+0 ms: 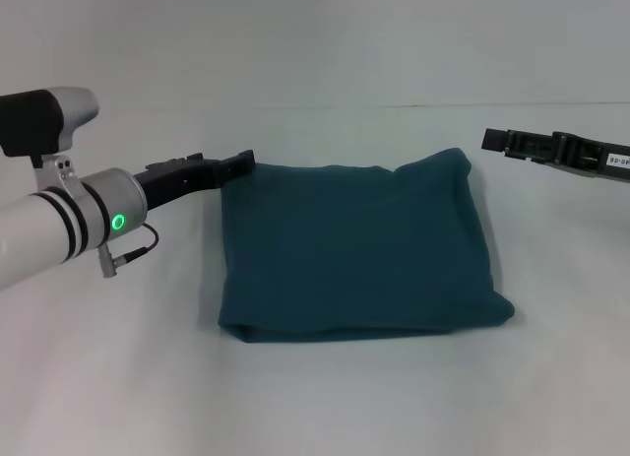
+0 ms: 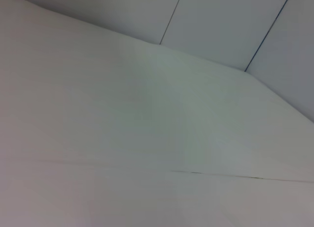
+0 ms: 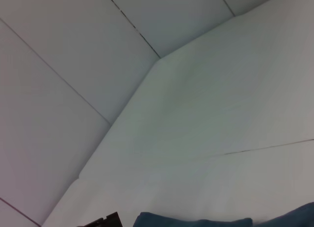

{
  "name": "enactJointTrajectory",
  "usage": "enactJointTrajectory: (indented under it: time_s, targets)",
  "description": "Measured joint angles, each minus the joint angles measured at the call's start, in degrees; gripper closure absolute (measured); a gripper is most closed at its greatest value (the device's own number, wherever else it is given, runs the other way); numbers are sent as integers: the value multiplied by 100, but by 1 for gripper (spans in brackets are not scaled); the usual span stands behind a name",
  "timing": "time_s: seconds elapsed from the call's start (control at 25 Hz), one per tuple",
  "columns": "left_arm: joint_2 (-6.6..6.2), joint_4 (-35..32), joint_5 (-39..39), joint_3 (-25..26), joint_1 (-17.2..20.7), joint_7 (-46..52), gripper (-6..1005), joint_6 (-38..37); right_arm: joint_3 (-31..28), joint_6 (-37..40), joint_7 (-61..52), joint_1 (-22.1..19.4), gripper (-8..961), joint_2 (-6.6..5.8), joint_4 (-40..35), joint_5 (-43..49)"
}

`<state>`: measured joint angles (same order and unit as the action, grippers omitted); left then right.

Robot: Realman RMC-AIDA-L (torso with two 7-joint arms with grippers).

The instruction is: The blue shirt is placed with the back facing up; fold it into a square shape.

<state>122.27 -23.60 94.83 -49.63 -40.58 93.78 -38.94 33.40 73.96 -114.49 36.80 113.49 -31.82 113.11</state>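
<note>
The blue shirt (image 1: 359,244) lies folded into a rough square in the middle of the white table, plain side up, with no lettering showing. My left gripper (image 1: 244,161) reaches in from the left, its tip right at the shirt's far left corner. My right gripper (image 1: 489,139) hovers off the shirt's far right corner, apart from the cloth. In the right wrist view an edge of the blue shirt (image 3: 196,221) shows, with the left gripper's dark tip (image 3: 105,221) beside it. The left wrist view shows only bare table and wall.
The white table (image 1: 315,407) stretches on all sides of the shirt, with a faint seam line at the back. White wall panels (image 3: 73,65) stand behind the table. My left arm's grey forearm (image 1: 59,229) lies over the table's left side.
</note>
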Motion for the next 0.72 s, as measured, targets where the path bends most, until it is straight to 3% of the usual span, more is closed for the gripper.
enactJointTrajectory:
  time_s: [0.72]
  targets:
    - [84,-2,0,-652,-40,-19,111,432,0,-208,-29,15,277,91,58,0]
